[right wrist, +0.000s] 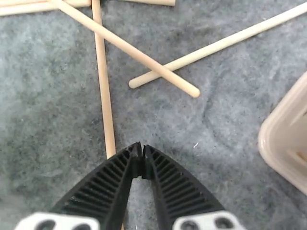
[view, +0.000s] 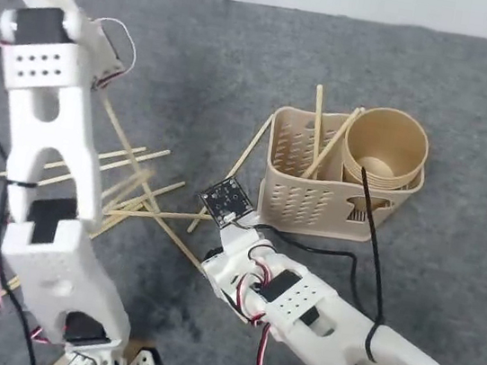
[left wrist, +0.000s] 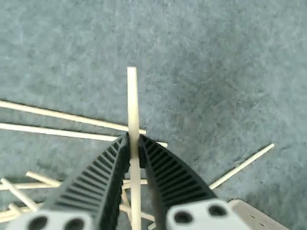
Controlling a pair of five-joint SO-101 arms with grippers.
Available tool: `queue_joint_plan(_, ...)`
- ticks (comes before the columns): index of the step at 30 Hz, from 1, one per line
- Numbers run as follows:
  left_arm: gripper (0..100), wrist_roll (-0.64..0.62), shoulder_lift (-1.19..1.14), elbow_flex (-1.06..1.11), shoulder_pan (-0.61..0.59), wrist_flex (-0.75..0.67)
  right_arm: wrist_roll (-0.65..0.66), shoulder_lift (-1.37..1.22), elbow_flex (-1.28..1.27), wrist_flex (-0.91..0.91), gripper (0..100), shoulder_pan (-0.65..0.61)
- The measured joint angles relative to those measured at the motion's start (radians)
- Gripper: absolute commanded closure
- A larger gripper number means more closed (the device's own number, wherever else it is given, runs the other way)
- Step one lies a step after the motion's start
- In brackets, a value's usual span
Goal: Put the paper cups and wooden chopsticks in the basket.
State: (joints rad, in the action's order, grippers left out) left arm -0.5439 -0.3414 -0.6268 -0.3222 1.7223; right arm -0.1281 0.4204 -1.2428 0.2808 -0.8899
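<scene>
Near, the right jaws are together with nothing between them, low over the grey bench (view: 472, 106), their tips just beside a lying chopstick (right wrist: 103, 86). Beyond them, loose chopsticks (view: 134, 187) lie scattered and crossed between the two arms. Farther right stands the basket (view: 304, 200), with stacked paper cups (view: 384, 148) in its right part and two chopsticks (view: 317, 120) standing in its left. Far left, the left jaws are clamped on one chopstick (left wrist: 132, 100), raised over the bench.
</scene>
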Motion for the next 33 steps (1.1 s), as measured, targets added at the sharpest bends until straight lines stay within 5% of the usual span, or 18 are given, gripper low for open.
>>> queue_joint_plan(5, 99, -0.002, 0.017, 0.115, -0.025, -0.041, 0.000, 0.000, 0.000, 0.000, 99.1, 0.000)
queue_joint_plan(16, 99, -0.002, 0.017, 0.502, -0.028, -0.493, 0.000, 0.000, 0.000, 0.000, 99.1, 0.006)
queue_joint_plan(24, 99, -0.002, 0.081, 0.511, -0.028, -0.453, 0.000, 0.000, 0.000, 0.000, 99.1, 0.012)
queue_joint_plan(33, 99, 0.098, 0.516, 0.677, 0.040, -0.391, 0.000, 0.000, 0.000, 0.000, 99.1, 0.012)
